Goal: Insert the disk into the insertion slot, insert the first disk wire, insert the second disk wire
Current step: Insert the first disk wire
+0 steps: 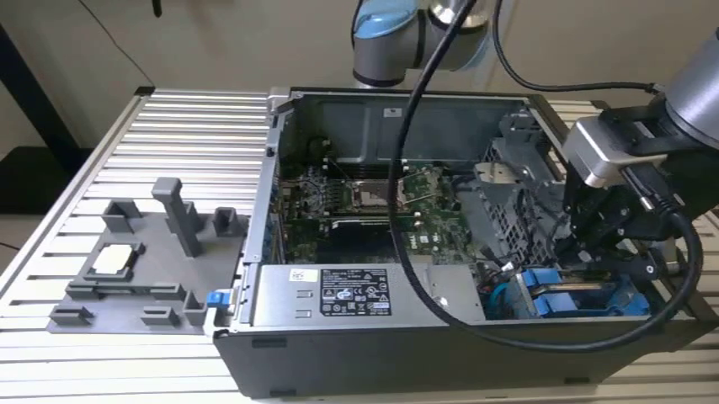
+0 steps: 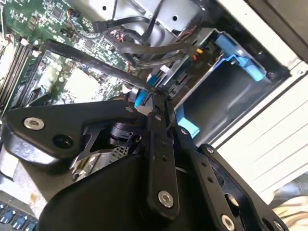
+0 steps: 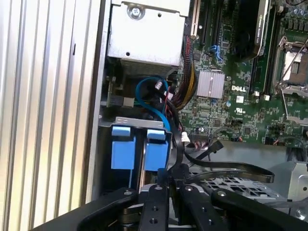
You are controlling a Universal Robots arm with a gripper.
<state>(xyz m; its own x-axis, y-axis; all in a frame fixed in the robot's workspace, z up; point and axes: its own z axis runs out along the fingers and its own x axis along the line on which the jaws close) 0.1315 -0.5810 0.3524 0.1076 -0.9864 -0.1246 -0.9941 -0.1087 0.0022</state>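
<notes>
Two blue-fronted carriers sit side by side in the drive bay at the case's corner. The one beside my fingertips I take for the disk [image 3: 156, 153] [image 1: 561, 303], seated in its insertion slot; the other carrier [image 3: 121, 150] stands next to it. My gripper [image 3: 172, 173] [image 2: 157, 94] [image 1: 578, 263] hangs just over the disk's inner end. Its fingers are pressed together on the end of a flat black disk wire [image 3: 231, 167] [image 2: 91, 60], which trails off over the motherboard. A blue cable [image 2: 139, 98] shows right beside the fingertips.
The open computer case [image 1: 269, 210] lies on a slatted metal table [image 1: 168, 126]. Inside are the motherboard [image 1: 371, 202], a labelled power supply [image 1: 348, 295], a metal drive cage [image 1: 506, 202] and a looped blue cable [image 3: 149, 91]. A grey fixture [image 1: 146, 252] stands at the exterior view's left.
</notes>
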